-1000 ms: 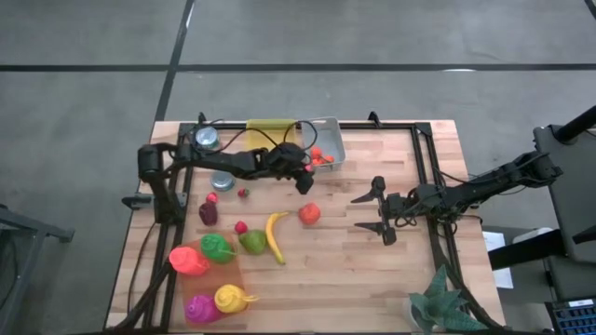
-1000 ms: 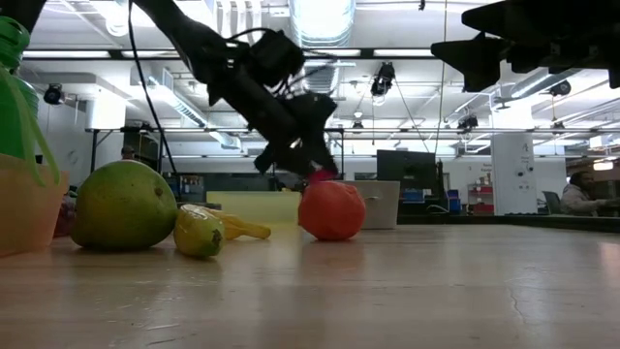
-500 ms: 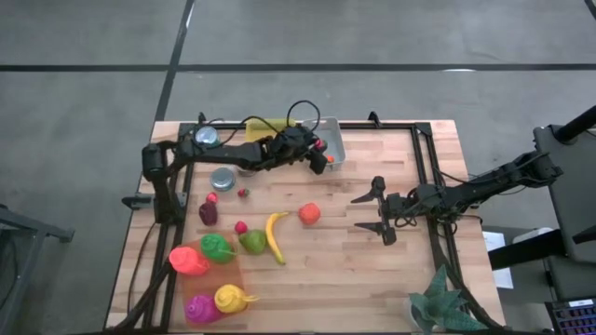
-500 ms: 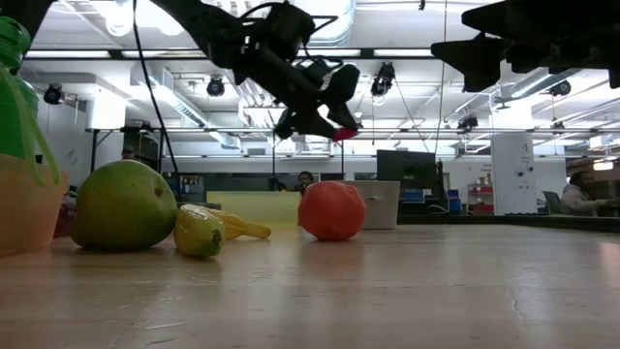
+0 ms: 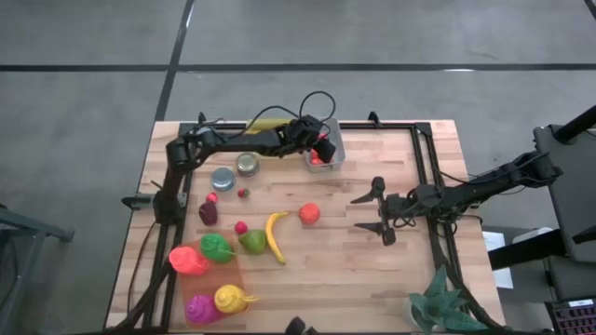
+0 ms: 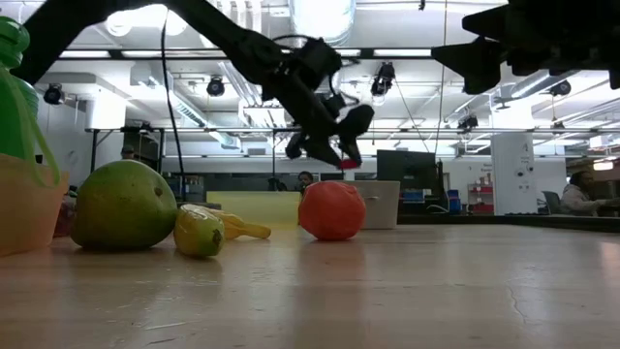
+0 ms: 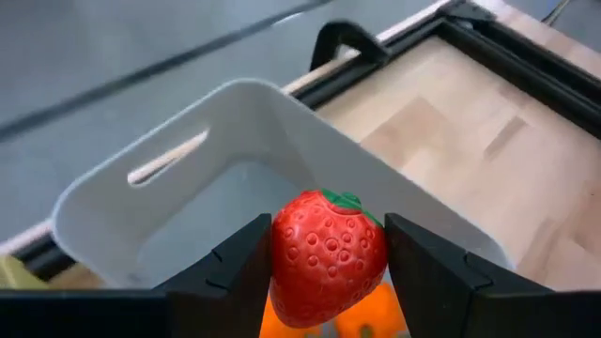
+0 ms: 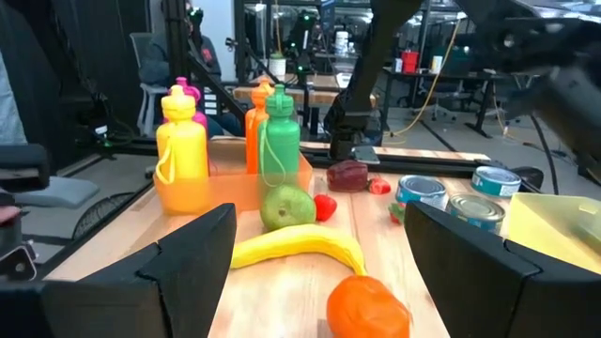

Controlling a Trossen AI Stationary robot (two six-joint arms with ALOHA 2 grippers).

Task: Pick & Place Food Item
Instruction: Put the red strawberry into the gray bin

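At the bottom of the left wrist view, the left gripper (image 7: 328, 272) is squeezed shut on a red strawberry (image 7: 328, 258). The berry sits between the two dark fingers (image 7: 232, 272). Just past it is the white bin (image 7: 188, 155), filling the middle of that frame. The berry hangs right over the open bin. Something orange shows under the berry, already down inside the bin.

So the picking part looks done. What is left, I think, is to let go so the berry drops in.

In the high view the left gripper (image 5: 319, 149) is at the top middle, over the bin (image 5: 335, 138). Other food is not in any bin: an orange (image 5: 309, 213), a banana (image 5: 275, 236) and a green pear (image 5: 252, 242) lie on the wooden table (image 5: 372, 279) in the middle.

The right gripper (image 5: 374, 211) waits at the middle right, wide open and holding nothing.
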